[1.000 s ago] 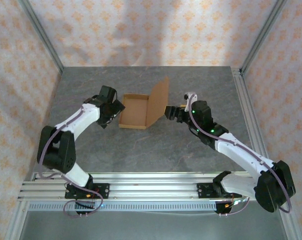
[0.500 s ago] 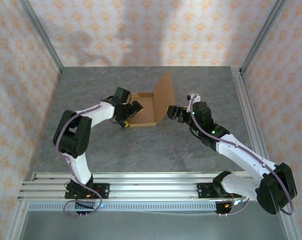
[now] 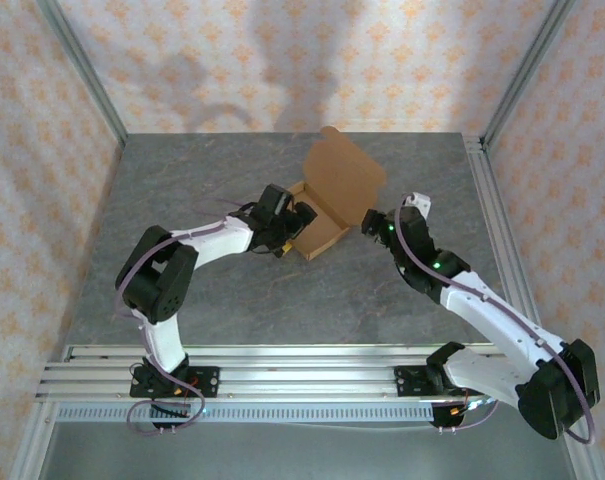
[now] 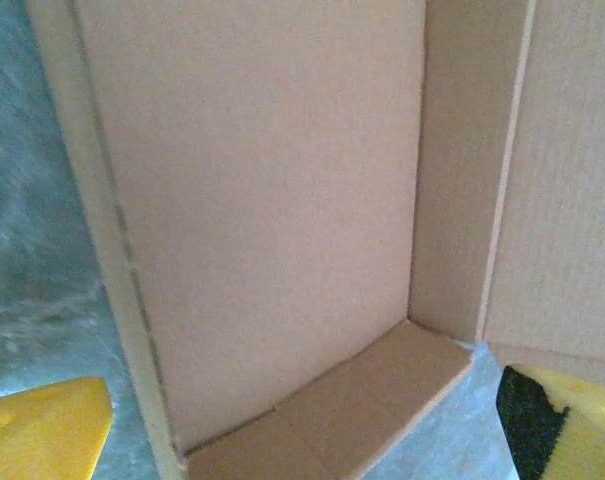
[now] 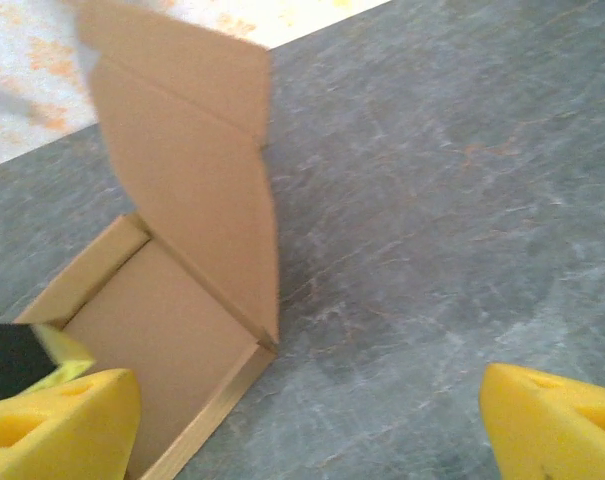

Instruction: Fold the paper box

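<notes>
The paper box (image 3: 325,230) is a shallow tan cardboard tray, lying skewed at the middle of the table, its lid (image 3: 347,178) standing up on the far right side. My left gripper (image 3: 290,222) is open at the tray's near-left end. In the left wrist view the box's floor (image 4: 252,200) is close up, and its short end wall lies between the yellow fingertips (image 4: 42,432). My right gripper (image 3: 372,226) is open just right of the box. In the right wrist view the tray (image 5: 162,330) and raised lid (image 5: 202,170) lie to the left, with bare table between the fingers (image 5: 557,420).
The grey stone-look table (image 3: 182,190) has an aluminium rail (image 3: 302,365) along its near edge, where both arm bases are bolted. Metal frame posts (image 3: 497,190) and patterned walls close in the sides and back.
The box has slid right and away and turned, with its lid now facing the camera more. My left arm has reached right with it. My right gripper has drawn back to the right.
</notes>
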Robot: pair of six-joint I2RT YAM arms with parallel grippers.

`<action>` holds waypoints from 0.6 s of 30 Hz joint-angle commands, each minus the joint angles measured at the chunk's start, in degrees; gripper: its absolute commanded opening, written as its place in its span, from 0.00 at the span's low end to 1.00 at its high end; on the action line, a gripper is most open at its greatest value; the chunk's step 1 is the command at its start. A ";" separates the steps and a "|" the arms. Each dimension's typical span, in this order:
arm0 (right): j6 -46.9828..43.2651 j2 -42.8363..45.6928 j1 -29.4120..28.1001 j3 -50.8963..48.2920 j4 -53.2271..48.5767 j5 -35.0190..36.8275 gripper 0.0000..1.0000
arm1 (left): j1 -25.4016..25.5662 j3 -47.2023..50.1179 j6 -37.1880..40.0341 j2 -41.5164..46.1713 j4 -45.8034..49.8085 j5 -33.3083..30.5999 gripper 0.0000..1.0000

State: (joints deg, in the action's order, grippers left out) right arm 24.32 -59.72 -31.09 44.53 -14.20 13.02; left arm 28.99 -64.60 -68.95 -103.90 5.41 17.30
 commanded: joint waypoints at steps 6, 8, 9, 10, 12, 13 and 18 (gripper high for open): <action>11.79 1.13 -4.43 2.12 -7.68 11.36 0.86 | -5.37 4.20 14.72 15.74 9.65 -9.50 1.00; 14.15 0.22 -6.54 1.71 -6.98 12.93 0.84 | -8.14 6.97 15.45 19.60 9.92 -8.46 1.00; 14.78 -0.31 -7.41 1.53 -6.26 13.08 0.84 | -9.17 8.10 15.88 21.29 10.24 -8.36 1.00; 15.61 -1.09 -8.43 1.27 -5.39 13.15 0.83 | -10.28 9.28 16.61 23.08 10.91 -8.53 1.00; 17.41 -3.05 -10.19 1.46 -4.14 13.26 0.81 | -11.63 10.49 18.27 25.99 13.01 -9.39 1.00; 18.19 -4.37 -11.12 1.88 -3.77 13.39 0.80 | -12.37 10.90 19.17 27.24 14.12 -9.75 1.00; 24.02 -13.16 -14.75 5.39 -2.35 13.77 0.76 | -14.20 12.35 22.52 30.84 16.88 -10.13 1.00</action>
State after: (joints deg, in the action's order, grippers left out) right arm 43.03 -69.52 -44.49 47.11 -18.17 24.29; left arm 15.31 -53.06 -50.57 -74.96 18.33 9.34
